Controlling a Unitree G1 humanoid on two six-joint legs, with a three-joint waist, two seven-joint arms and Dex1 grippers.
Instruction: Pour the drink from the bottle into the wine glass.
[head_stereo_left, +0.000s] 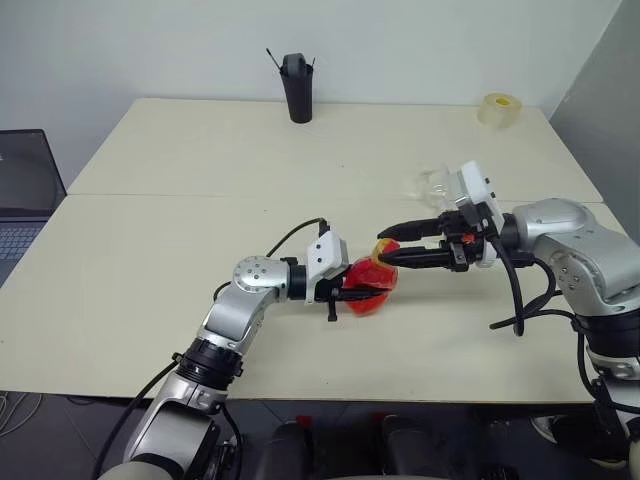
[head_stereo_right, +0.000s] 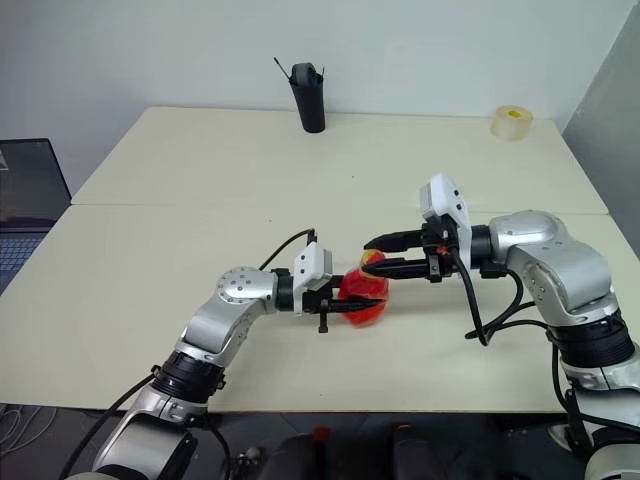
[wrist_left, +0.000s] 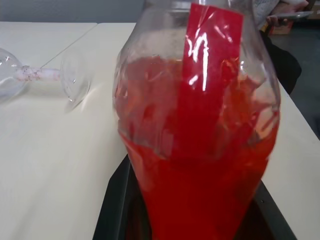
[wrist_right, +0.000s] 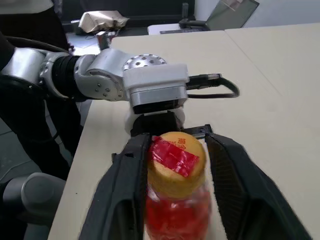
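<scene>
The bottle (head_stereo_left: 372, 285) is a small clear one, tilted, with the red drink (wrist_left: 200, 200) filling its lower part. My left gripper (head_stereo_left: 352, 291) is shut on its round body, just above the table near the front middle. The yellow-and-red cap (wrist_right: 176, 162) points toward my right gripper (head_stereo_left: 388, 247), which is open; its two black fingers straddle the cap, with a gap showing on one side. The wine glass (head_stereo_left: 428, 183) lies on its side on the table behind my right wrist. Its foot and stem (wrist_left: 65, 80) appear past the bottle in the left wrist view.
A tall black cup (head_stereo_left: 297, 92) holding thin sticks stands at the far edge of the table (head_stereo_left: 200, 150). A roll of tape (head_stereo_left: 500, 110) lies at the far right corner. A laptop (head_stereo_left: 22, 195) sits off the table's left side.
</scene>
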